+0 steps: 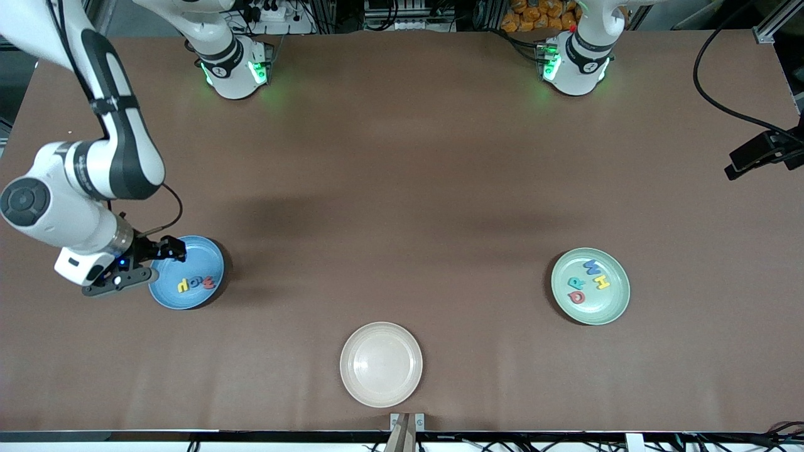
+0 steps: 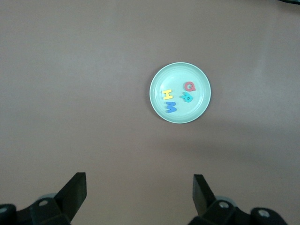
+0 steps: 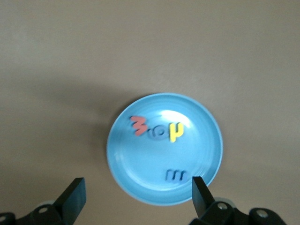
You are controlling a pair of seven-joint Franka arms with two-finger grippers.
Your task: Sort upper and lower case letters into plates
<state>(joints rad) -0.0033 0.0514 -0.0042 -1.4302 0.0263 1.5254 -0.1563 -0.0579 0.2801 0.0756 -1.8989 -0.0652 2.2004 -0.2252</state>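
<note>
A: What is showing from the front?
B: The right gripper [image 1: 164, 250] is hovering over the rim of the sky blue plate [image 1: 207, 253], which is holding lowercase letters [image 1: 196, 282]. The mint plate [image 1: 612, 300] toward the left arm's end is carrying four capitals [image 1: 588, 282]. A cream plate [image 1: 381, 364] is sitting nearest the camera.
A: And the left wrist?
B: The left gripper [image 2: 139, 187], fingers spread, is hanging high over the mint plate [image 2: 159, 79].
A: Right wrist?
B: Fingers [image 3: 73, 194] standing apart, gripping nothing, over the blue plate [image 3: 140, 187]; a blue m [image 3: 176, 176] is lying apart from the red, blue and yellow letters [image 3: 158, 130].
</note>
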